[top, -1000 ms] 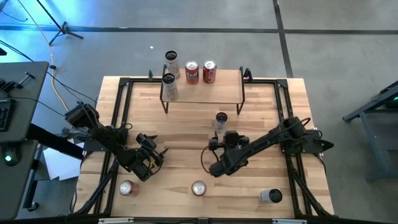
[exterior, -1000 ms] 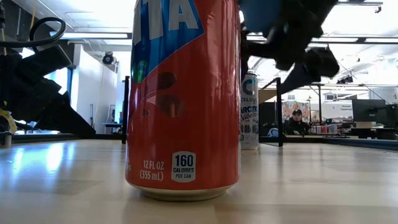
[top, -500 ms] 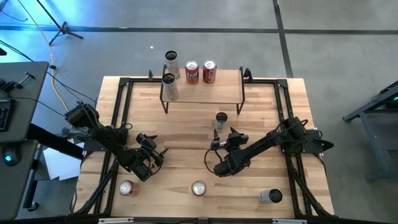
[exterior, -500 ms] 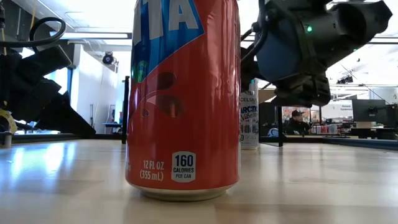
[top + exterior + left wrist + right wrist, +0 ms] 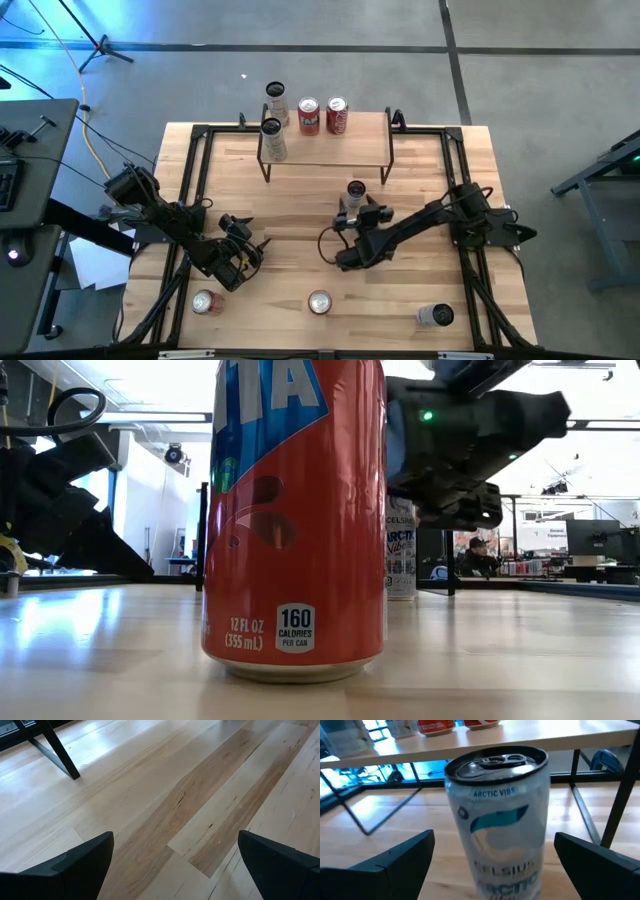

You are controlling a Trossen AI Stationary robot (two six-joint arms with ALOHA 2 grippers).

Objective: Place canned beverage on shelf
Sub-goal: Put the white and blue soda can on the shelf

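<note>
From above, the right end effector sits just short of the slim white can, which stands on the worktop in front of the shelf. The can's top faces the camera, so its long axis runs vertical. Four cans already stand on the shelf board, with one at its back left corner. The left end effector waits near the left front, fingers spread wide over bare wood.

At worktop height, the right arm hangs over the white can, half hidden behind a large red can close to the lens. The white can stands straight up.

The left wrist camera shows only planks between its spread fingers.

The right wrist camera frames the white can upright and centred between wide-open, empty fingers, with the shelf behind. A tall, narrow can tips easily: an off-centre closure or a nudge from one finger could topple it, and lifting too low would clip the shelf edge.
</note>
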